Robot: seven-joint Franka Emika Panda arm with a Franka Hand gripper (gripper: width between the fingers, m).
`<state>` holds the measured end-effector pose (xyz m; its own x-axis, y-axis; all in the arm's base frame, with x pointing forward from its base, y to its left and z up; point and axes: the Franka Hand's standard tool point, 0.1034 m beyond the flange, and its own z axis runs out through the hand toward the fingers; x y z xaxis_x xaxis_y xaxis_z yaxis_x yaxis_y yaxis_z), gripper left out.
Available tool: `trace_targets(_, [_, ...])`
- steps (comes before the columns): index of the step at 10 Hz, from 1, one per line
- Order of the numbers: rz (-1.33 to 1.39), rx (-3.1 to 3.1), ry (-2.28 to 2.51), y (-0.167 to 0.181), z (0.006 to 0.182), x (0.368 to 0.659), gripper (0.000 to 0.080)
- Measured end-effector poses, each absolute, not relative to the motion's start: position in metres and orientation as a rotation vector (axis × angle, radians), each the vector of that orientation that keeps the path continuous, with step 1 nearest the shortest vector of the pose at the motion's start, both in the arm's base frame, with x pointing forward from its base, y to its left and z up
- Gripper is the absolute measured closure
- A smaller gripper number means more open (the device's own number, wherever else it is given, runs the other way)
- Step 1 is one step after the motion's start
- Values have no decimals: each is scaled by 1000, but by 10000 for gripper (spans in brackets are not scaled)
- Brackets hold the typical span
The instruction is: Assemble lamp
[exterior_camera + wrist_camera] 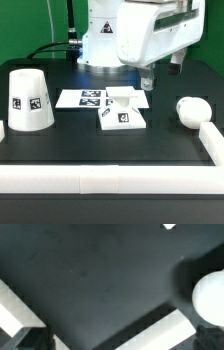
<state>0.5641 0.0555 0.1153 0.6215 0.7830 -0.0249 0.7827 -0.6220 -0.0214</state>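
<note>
The white tapered shade (28, 100) stands wide end down at the exterior view's left, tags on its side. The flat square base (124, 117) lies mid-table with a tag on its front edge. The round-headed bulb (189, 110) lies on the table at the exterior view's right; it shows in the wrist view (210, 294) as a white round shape at the edge. My gripper (148, 80) hangs above the table a little in front of the base, between base and bulb. In the wrist view the gripper (118, 341) is open with dark table and white bars between the fingers.
The marker board (92, 98) lies behind the base. A low white wall (110, 178) runs along the table's front and up the exterior view's right side (211, 142). White bars (165, 328) cross the wrist view near the fingers.
</note>
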Motion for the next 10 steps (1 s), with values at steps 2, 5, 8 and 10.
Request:
trace_targets(2, [50,-2821,-1362,56,115,564,100])
trace_targets(5, [47,-2821,-1363,53,115,561,100])
trace_targets(8, [59,-2837,-1343,26,110,503,100])
trace_targets(10, [83,-2846,-1297,2,99,470,100])
